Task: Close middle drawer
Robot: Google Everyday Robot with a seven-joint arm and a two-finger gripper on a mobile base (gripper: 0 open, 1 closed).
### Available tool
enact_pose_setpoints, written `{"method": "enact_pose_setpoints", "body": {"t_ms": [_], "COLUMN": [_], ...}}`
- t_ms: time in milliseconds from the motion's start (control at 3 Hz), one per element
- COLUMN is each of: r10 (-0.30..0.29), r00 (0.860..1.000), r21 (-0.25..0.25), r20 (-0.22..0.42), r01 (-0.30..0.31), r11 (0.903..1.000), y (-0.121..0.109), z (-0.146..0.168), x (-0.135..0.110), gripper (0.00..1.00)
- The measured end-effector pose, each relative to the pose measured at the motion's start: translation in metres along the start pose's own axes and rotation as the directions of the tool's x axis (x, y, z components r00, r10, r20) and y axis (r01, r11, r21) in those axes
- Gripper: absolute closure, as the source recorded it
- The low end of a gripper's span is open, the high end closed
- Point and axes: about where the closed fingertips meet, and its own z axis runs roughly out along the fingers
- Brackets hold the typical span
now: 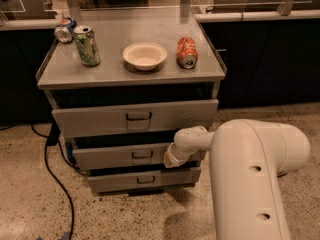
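Observation:
The grey cart has three drawers. The middle drawer, a low flat front with a small dark loop handle, stands slightly out, with a dark gap above it. My gripper is at the right part of that front, its white wrist end against the panel; the fingertips show at the wrist's left end. The big white arm fills the lower right and covers the drawer's right end.
The top drawer with its taller front also stands out a little; the bottom drawer is below. On the cart top are a green can, a white bowl, a lying orange can and a crushed can. A black cable runs over the floor at left.

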Motion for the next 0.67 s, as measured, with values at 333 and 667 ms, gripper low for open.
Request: {"method": "enact_pose_setpoints", "body": {"t_ms": [333,667], "r10": [0.0,0.0], "r00": [1.0,1.0], "r21": [0.0,0.0], "r20": [0.0,0.0], "r01": [0.0,0.0], "r11": [1.0,1.0], "y": [0.0,0.0], "z": [0.0,0.0], "x": [0.0,0.0], "gripper": [0.82,0.59]}}
